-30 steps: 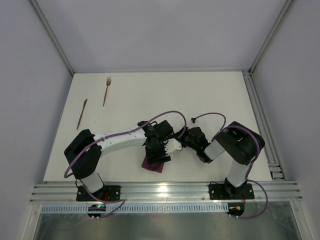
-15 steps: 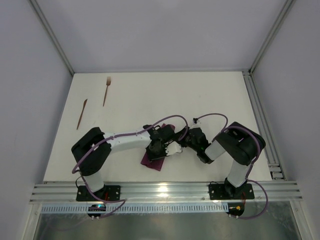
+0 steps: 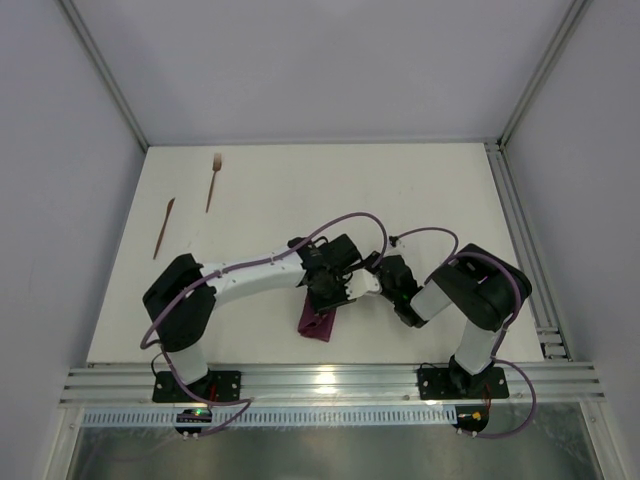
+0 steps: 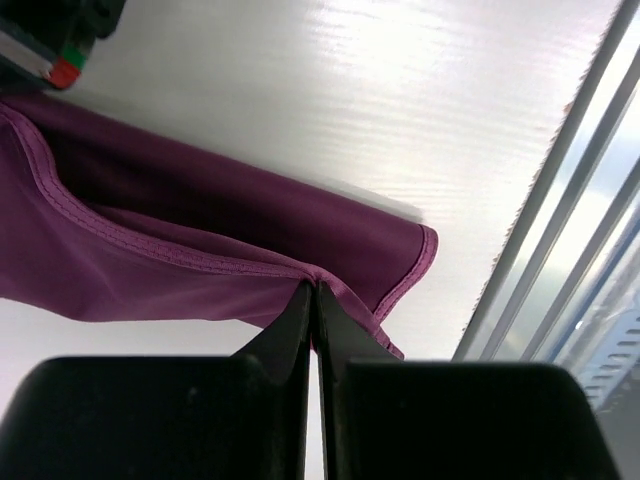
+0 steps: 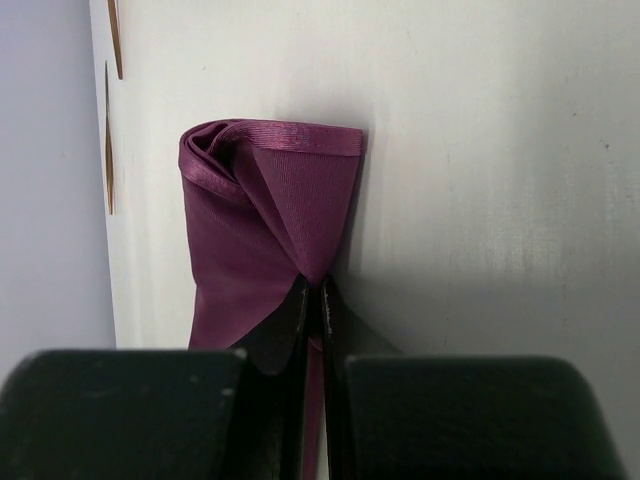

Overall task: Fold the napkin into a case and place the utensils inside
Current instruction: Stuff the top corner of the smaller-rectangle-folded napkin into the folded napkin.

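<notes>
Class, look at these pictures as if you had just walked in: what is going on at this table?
Two robot arms are folding a plum-purple napkin near the front edge of the table. The left gripper and the right gripper are each shut on its cloth, which is bunched into a narrow, uneven fold. The wooden fork and the knife-like stick lie at the far left, outside it.

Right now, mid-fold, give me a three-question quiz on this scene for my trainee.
1. True or false: both arms' jaws are shut on the napkin.
2. The fork and stick lie: A) inside the napkin, B) on the table's far left, apart from it, C) in the right jaws.
3. Which lies nearer the arms' bases, fork or stick?
Key: 1 true; 2 B; 3 stick.
</notes>
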